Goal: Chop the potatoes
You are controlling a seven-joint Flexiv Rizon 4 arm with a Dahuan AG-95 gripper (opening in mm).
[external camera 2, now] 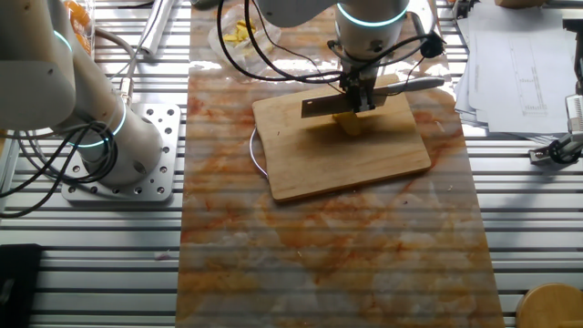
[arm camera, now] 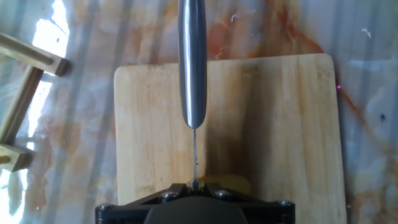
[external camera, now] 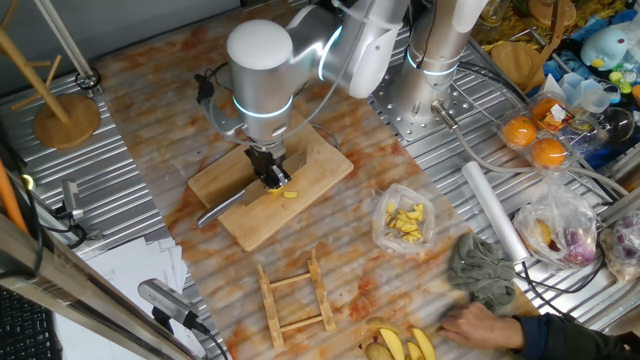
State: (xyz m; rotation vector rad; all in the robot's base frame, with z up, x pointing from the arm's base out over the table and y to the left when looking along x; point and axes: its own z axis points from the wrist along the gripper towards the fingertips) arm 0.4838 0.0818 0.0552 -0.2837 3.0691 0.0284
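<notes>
One knife (external camera 2: 364, 98) is clamped in the hand (external camera 2: 361, 97), its two fingers pressed against the blade's flat sides, with the grey handle (arm camera: 192, 59) sticking out level toward one short edge of the cutting board (external camera 2: 346, 150). In the hand view the blade shows only as a thin edge-on line running from the handle down between the fingers. The potatoes (external camera: 288, 193) are on the board directly beneath the blade: a few short yellow pieces lie touching or just beside the knife edge near the middle of the board, and in the other fixed view a yellow chunk (external camera 2: 351, 124) sits right under the blade.

The board lies at an angle on the marbled mat (external camera 2: 319, 255) covering the desk. Near the mat's front edge a small wooden rack (external camera: 295, 293) lies flat, well apart from the board. Beside it a clear plastic tub of yellow chunks (external camera: 405, 221) rests, and a grey cloth (external camera: 485, 270) lies crumpled beyond that.
</notes>
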